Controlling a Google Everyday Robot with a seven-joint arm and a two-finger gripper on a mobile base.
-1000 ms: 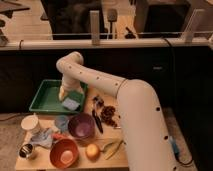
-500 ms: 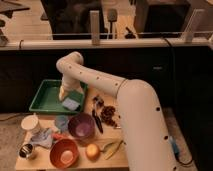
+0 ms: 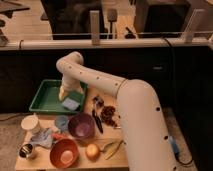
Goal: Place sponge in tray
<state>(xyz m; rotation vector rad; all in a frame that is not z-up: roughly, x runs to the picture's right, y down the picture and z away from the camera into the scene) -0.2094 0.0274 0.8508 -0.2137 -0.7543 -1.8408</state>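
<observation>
The robot's pincer (image 3: 68, 95) hangs over the green tray (image 3: 42, 98), well above the blue-grey sponge (image 3: 70, 103) lying at the tray's right end; it is open and does not grip the sponge. Bowls crowd the surface (image 3: 112, 159) nearby.

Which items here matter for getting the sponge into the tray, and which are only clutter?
Part of the job:
- sponge, at the tray's right end
- green tray
- pincer, open, well above the sponge

Just lying about:
- purple bowl
- orange bowl
- white cup
- orange fruit
- banana
</observation>
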